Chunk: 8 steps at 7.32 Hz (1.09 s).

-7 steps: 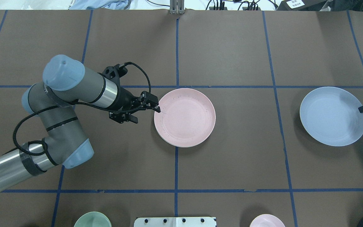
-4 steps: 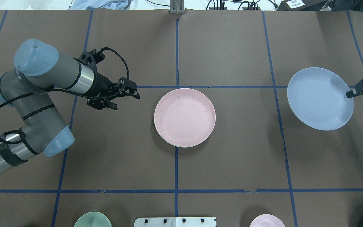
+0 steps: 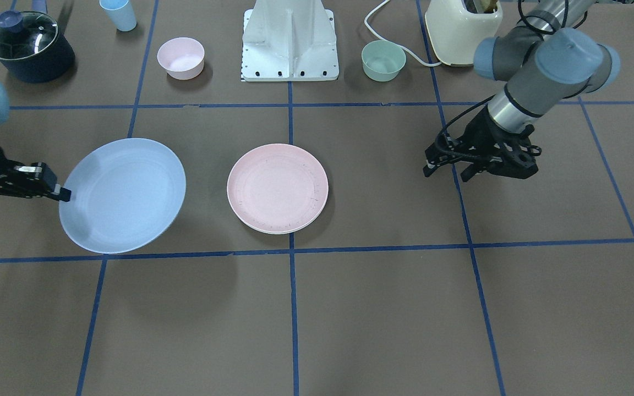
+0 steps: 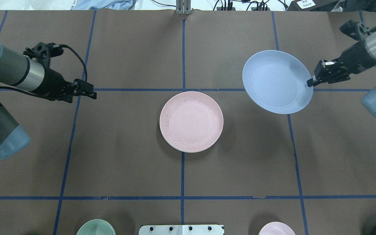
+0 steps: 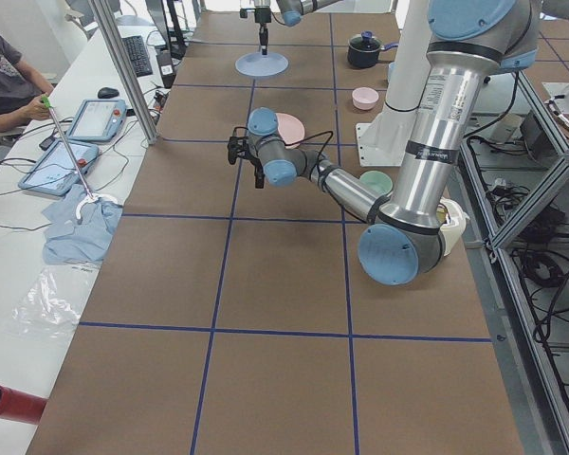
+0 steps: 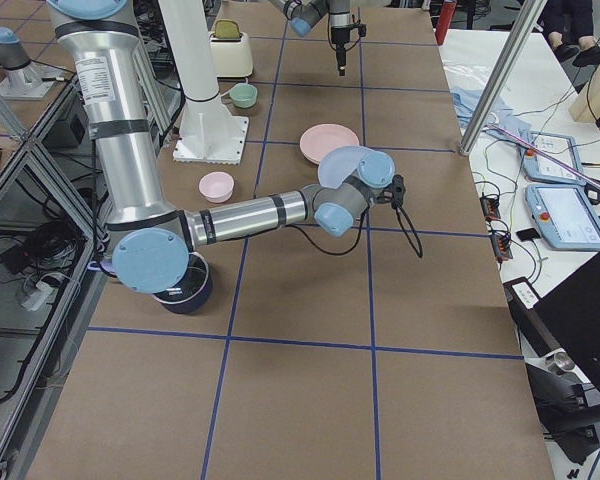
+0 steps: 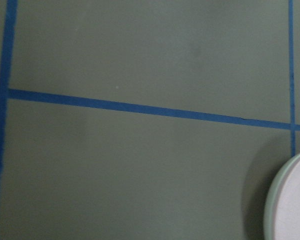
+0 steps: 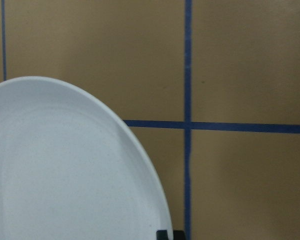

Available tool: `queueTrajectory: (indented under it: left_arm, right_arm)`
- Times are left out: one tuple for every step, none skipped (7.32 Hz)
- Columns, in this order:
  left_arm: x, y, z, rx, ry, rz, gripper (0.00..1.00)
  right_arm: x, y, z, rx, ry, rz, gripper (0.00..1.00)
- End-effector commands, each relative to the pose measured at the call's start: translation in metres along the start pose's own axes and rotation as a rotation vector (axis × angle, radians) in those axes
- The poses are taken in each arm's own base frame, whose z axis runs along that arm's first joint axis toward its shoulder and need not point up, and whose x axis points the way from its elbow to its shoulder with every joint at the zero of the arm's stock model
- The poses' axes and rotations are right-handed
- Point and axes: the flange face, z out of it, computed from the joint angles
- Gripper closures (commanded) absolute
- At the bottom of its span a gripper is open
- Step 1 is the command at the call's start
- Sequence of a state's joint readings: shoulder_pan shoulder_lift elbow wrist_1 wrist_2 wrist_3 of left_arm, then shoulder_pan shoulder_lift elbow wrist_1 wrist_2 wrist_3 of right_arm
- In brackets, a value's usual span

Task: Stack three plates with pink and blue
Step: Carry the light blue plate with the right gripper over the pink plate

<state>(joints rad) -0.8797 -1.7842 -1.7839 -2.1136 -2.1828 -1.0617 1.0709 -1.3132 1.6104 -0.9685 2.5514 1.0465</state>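
Gripper R (image 4: pixel 309 84) tight on blue plate (image 4: pixel 274 81) rim.

The left gripper (image 3: pixel 445 174) hangs low with jaws apparently parted, arm folded at its side, while the right gripper (image 4: pixel 311 83) pinches the rim of the blue plate (image 4: pixel 274 81).

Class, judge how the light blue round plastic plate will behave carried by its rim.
Probably stiff: the light blue plate shows no sag though the right gripper pinches only its rim. Likely light; might tilt or slip.
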Motion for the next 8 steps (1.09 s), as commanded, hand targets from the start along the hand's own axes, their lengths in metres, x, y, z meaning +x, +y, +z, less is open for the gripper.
queueTrajectory:
  left_arm:
    - [-0.073, -0.001, -0.026, 0.026, -0.077, 0.133, 0.00]
    - [-0.082, 0.000, -0.027, 0.024, -0.089, 0.171, 0.00]
    - [-0.085, 0.000, -0.025, 0.022, -0.092, 0.170, 0.00]
    - [-0.086, 0.000, -0.024, 0.021, -0.095, 0.170, 0.00]
    - [-0.086, -0.001, -0.024, 0.021, -0.095, 0.170, 0.00]
    - [-0.087, -0.001, -0.023, 0.022, -0.097, 0.169, 0.00]
    - [-0.088, 0.000, -0.023, 0.019, -0.098, 0.167, 0.00]
    - [-0.087, -0.001, -0.023, 0.020, -0.097, 0.168, 0.00]
  right_arm:
    - [-0.095, 0.023, 0.075, 0.006, 0.009, 0.083, 1.00]
    - [-0.128, 0.034, 0.095, 0.014, 0.001, 0.120, 1.00]
    - [-0.145, 0.052, 0.125, 0.007, 0.013, 0.129, 1.00]
    - [-0.164, 0.070, 0.157, 0.020, 0.030, 0.114, 1.00]
    - [-0.169, 0.081, 0.174, 0.031, 0.044, 0.102, 1.00]
    - [-0.168, 0.086, 0.183, 0.020, 0.053, 0.102, 1.00]
    - [-0.168, 0.088, 0.187, 0.016, 0.057, 0.102, 1.00]
    - [-0.168, 0.089, 0.187, 0.014, 0.055, 0.101, 1.00]
